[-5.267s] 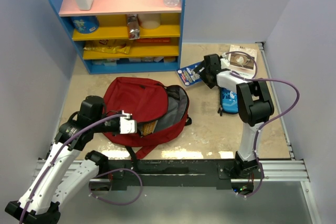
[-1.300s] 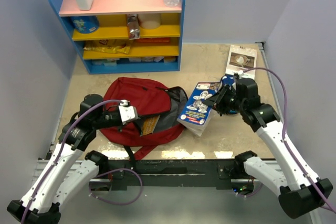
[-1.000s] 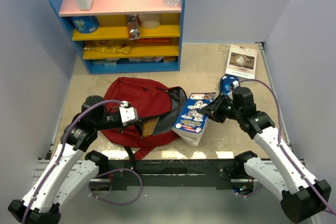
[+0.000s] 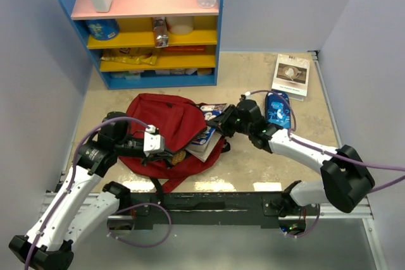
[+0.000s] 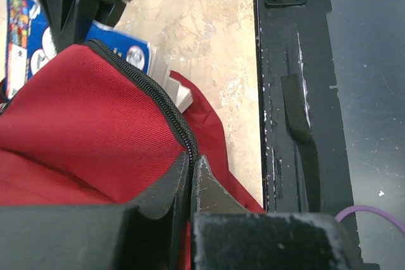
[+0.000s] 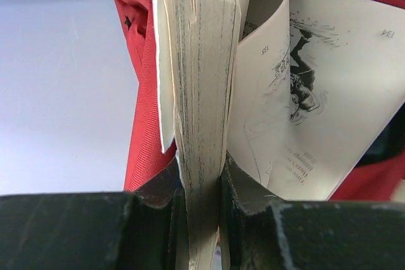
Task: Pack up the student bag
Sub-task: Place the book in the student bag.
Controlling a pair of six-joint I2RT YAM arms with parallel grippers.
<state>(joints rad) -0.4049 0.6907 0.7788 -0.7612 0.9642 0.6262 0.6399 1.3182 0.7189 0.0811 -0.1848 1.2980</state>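
The student bag (image 4: 158,121), a dark red backpack, lies in the middle of the table with its opening facing right. My left gripper (image 4: 167,153) is shut on the bag's zipper edge (image 5: 158,102) and holds it up; the left wrist view shows the jaws pinched on the black zipper, left gripper (image 5: 192,161). My right gripper (image 4: 219,122) is shut on a paperback book (image 4: 204,136) with a blue cover, whose front end is inside the bag's opening. In the right wrist view the right gripper (image 6: 201,170) clamps the book's page block (image 6: 202,61), some pages fanned open against the red fabric (image 6: 142,93).
A blue pencil case (image 4: 277,107) lies behind the right arm, and another book (image 4: 292,74) lies at the far right. A blue shelf unit (image 4: 152,30) with bottles and packets stands at the back left. The black mounting rail (image 4: 221,202) runs along the near edge.
My right arm has swung left, carrying the book from the table beside the bag into the bag's opening. The left gripper has stayed shut on the zipper edge, shifting only slightly.
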